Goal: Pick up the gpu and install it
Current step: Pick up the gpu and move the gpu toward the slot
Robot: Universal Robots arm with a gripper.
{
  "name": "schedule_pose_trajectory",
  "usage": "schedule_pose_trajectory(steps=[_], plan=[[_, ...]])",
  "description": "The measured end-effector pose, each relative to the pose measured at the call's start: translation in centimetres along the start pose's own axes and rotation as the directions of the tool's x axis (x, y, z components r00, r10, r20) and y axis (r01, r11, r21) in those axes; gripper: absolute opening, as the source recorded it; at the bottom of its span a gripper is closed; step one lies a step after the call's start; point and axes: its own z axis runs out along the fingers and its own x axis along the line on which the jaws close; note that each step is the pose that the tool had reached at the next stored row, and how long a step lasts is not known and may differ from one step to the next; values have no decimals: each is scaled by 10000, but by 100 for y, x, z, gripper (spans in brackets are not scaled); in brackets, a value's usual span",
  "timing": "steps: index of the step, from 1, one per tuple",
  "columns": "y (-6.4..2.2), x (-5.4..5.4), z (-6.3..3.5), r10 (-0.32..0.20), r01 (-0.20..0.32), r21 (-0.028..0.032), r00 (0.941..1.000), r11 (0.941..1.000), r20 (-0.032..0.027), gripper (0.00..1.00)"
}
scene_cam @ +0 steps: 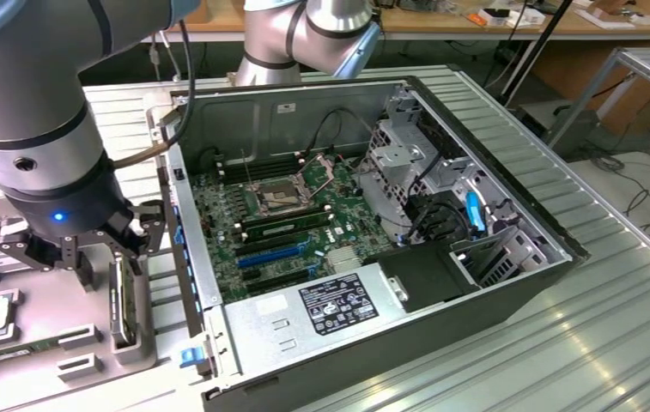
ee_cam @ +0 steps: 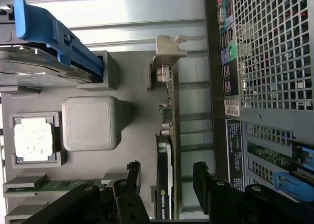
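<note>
Black gripper (ee_cam: 167, 167) has its fingers wide apart, one each side of the gpu (ee_cam: 172, 116) (standing on edge in the gray tray (ee_cam: 137, 135)).

i'm counting one gpu (ee_cam: 169, 135), one processor chip (ee_cam: 33, 141), one memory stick (ee_cam: 54, 184) and one hard drive (ee_cam: 39, 67) sitting in one gray tray (ee_cam: 132, 111), plus one open computer case (scene_cam: 508, 197) and one gripper (ee_cam: 167, 172).

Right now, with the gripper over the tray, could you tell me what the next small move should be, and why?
Probably lower straight down and close on the gpu. The gripper is open, its fingers stand either side of the card, apart from it, and the card stands on edge in the gray tray, not yet lifted.
</note>
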Motion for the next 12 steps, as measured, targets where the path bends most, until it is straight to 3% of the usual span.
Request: schedule_pose_trajectory(steps=[12], plan=[[-28, 32, 56, 0, 0, 1, 10000, 10000, 8, 56]])
